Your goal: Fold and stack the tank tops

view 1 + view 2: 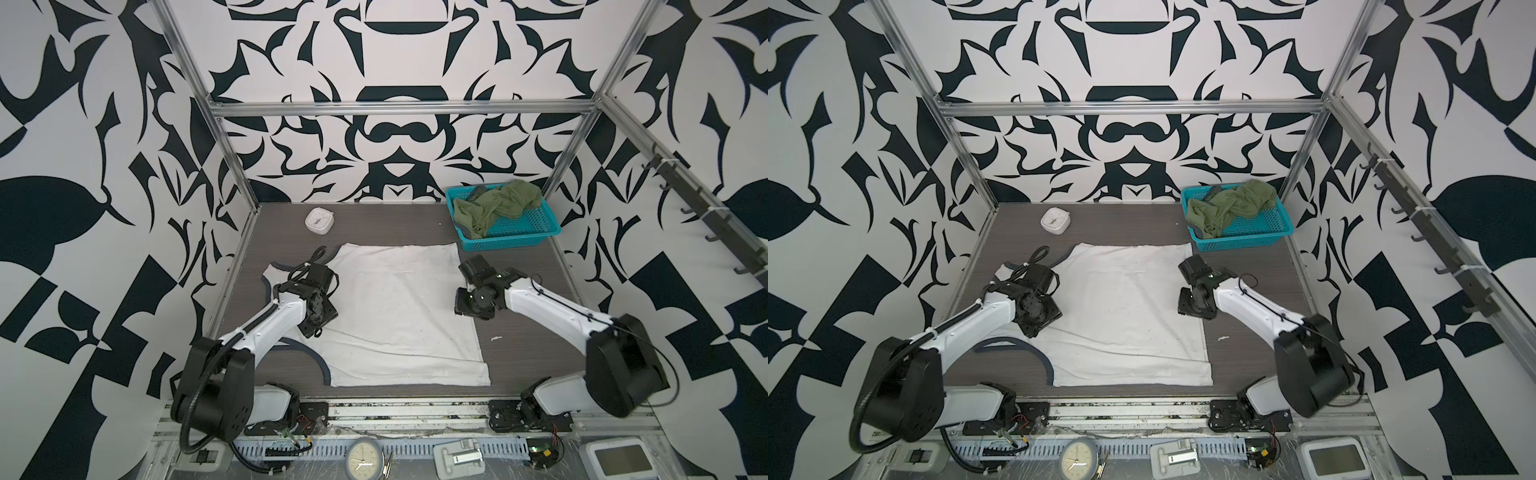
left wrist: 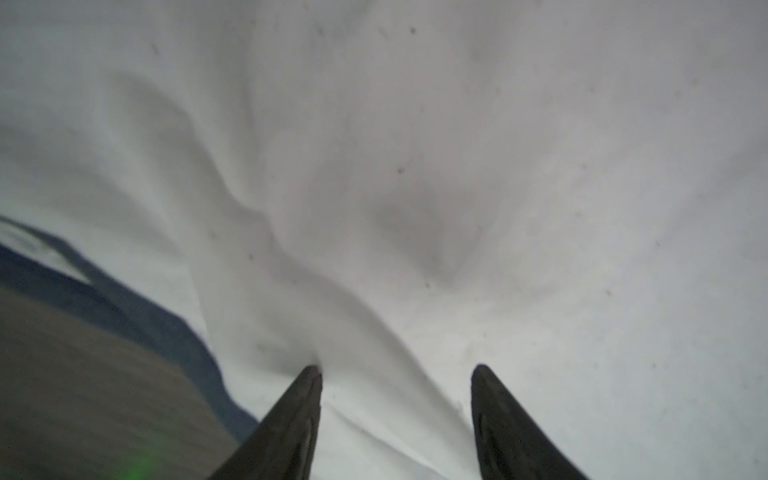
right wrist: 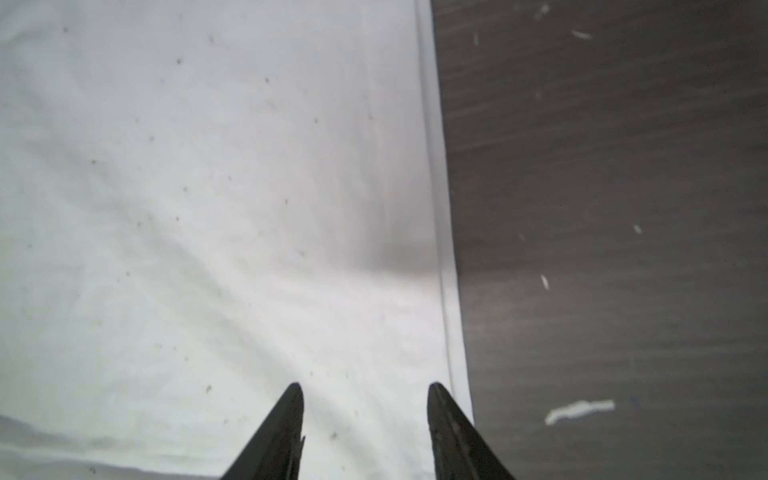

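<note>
We see white top (image 1: 395,307) flat on worktop (image 1: 532,357), right hem beside bare strip; green top (image 1: 494,203) bunched in basket (image 1: 511,245). Left jaws apart over rumpled white cloth, right jaws apart over hem; both empty.

The dark wood-grain table (image 1: 519,332) carries a white tank top (image 1: 395,307) spread flat across its middle, a small white clock (image 1: 320,220) at the far left, a blue basket (image 1: 523,232) in the far right corner, and a white scrap (image 1: 496,338) just right of the top.

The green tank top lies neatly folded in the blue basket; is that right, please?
Not quite: the green tank top lies in the blue basket, but crumpled, not neatly folded, as both top views show.
</note>
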